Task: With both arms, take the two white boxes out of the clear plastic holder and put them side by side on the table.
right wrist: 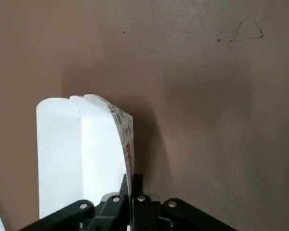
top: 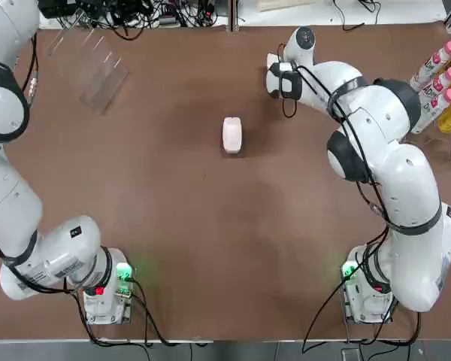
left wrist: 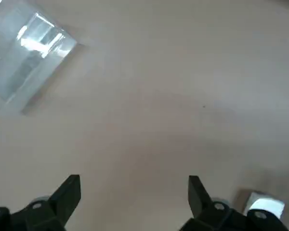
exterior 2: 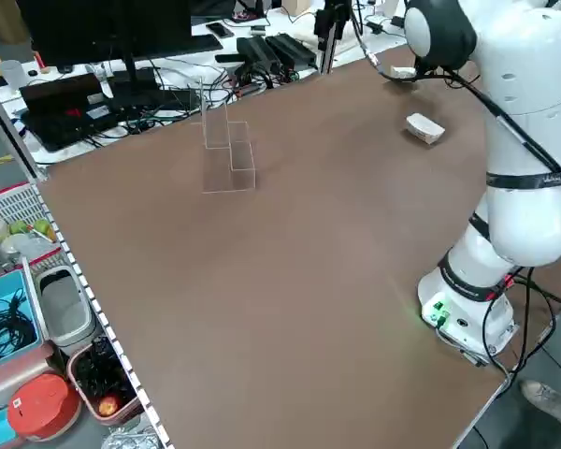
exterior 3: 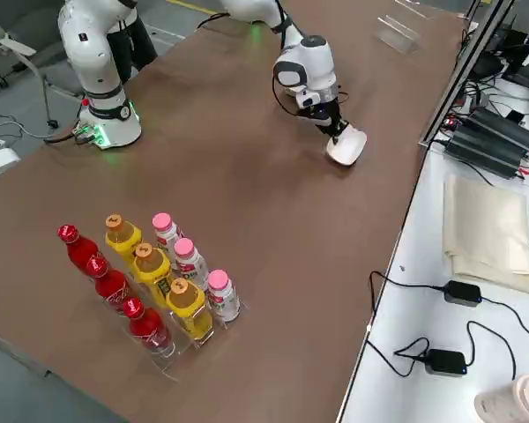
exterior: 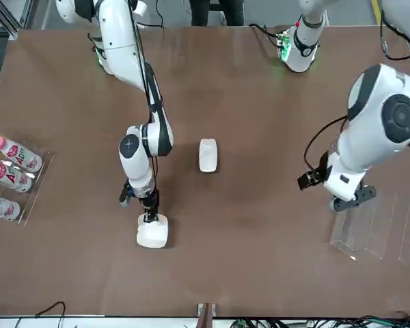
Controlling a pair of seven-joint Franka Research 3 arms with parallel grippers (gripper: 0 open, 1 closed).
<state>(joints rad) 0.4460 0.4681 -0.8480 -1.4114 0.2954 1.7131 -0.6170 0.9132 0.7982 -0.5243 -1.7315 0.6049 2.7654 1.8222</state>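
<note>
Now | right end effector (exterior: 150, 217) is pinching one white box (exterior: 152, 231) against the counter (top: 210, 241), far edge | second box (top: 232, 134) is lying mid-counter, well apart | left end effector (left wrist: 134, 197) is hovering spread near the clear holder (top: 90, 64) | risk: thin edge pinch is letting the box tip or slide.

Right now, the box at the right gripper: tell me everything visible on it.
The white box is small, plain, glossy, with rounded corners; the right wrist view shows small red and dark print along one edge. It sits at the table's far side, apart from the other white box at mid-table. The right gripper comes down on it, fingers shut on a thin edge or flap.
</note>
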